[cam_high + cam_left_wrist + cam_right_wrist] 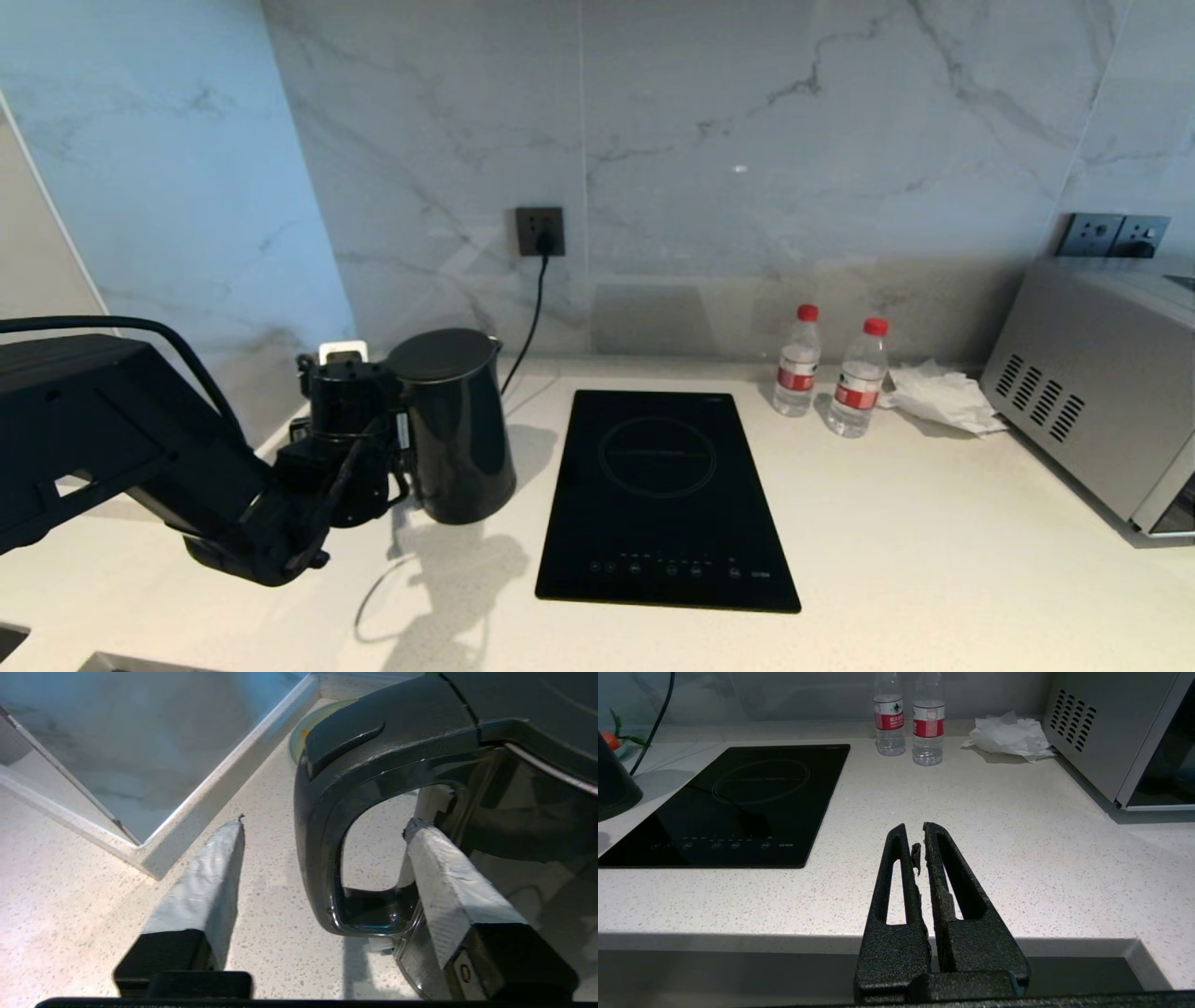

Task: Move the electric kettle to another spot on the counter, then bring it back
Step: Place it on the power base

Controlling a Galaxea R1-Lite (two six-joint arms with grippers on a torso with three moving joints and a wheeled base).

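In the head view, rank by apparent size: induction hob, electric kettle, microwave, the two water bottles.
1. Induction hob
2. Microwave, cut off by the frame edge, so unsure against the hob
3. Electric kettle
4. Two water bottles, alike

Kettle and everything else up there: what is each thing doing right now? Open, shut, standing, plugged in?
electric kettle: upright on the counter, lid shut
left gripper: open, one finger through the kettle's handle, not clamping it
right gripper: shut, empty, at the counter's front edge
water bottles: both upright, red caps on
induction hob: no lights showing
wall socket: black plug in
tissue: crumpled
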